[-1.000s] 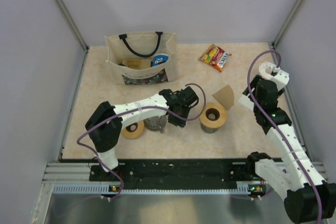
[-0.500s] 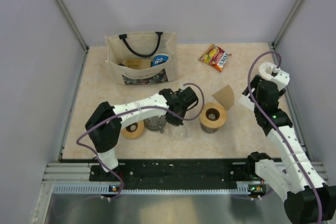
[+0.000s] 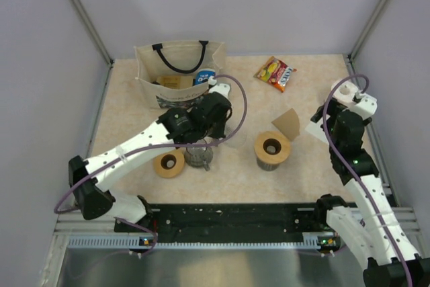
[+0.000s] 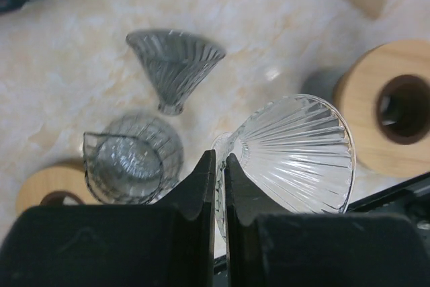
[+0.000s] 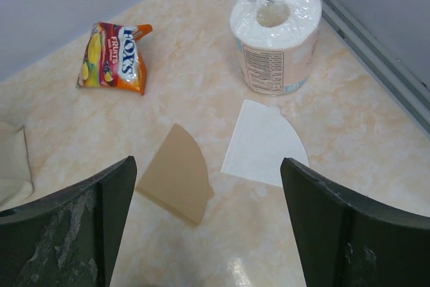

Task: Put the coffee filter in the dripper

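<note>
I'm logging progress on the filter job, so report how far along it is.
Nothing looks done: the brown filter and white filter lie flat on the table, and the dripper shows no paper. In hand: the left gripper is shut on a clear ribbed cone; the right gripper hangs open over the filters. Remaining: grasp a filter and seat it.

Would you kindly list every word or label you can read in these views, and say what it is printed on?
"FOX'S": on the sweets packet.
"FRUITS": on the same packet.
Paper roll: the wrapper print is too small to read.
Tote bag: its print and the labels inside are too blurred to read.
</note>
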### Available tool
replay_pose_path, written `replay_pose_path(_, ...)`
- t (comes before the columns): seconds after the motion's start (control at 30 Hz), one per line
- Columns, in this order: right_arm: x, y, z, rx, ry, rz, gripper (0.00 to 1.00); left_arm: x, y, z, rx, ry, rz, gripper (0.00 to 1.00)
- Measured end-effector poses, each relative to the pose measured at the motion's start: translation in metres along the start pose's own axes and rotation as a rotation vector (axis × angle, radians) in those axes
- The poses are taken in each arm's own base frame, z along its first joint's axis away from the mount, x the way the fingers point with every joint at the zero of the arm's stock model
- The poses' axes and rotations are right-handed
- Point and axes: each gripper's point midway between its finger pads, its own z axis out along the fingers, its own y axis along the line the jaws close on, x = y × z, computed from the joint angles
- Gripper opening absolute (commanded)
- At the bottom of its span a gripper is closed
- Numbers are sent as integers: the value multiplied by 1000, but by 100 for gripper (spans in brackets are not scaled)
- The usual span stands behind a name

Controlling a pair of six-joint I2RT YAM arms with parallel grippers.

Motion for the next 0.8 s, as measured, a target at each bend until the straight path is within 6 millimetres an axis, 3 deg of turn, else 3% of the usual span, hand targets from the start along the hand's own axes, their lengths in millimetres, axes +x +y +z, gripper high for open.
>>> replay_pose_path(0.17,-3,6,-2,-36,-6,5,88,-49,-34,-25,198,-153,-6,0)
replay_pose_path(0.33,5,25,-6,-145,42,2,88,-79,-83,-26,387,-189,35,0)
replay_pose_path(0.5,9,58,-24,-331,132,10,88,-68,-116,-4,508,-118,88,0)
replay_pose_path(0.67,-11,91,-50,-504,168,33,88,-48,-130,13,565,-33,122,0)
replay_pose_path(0.8,-14,101,-61,-567,187,39,88,-43,-136,17,595,-6,136,0)
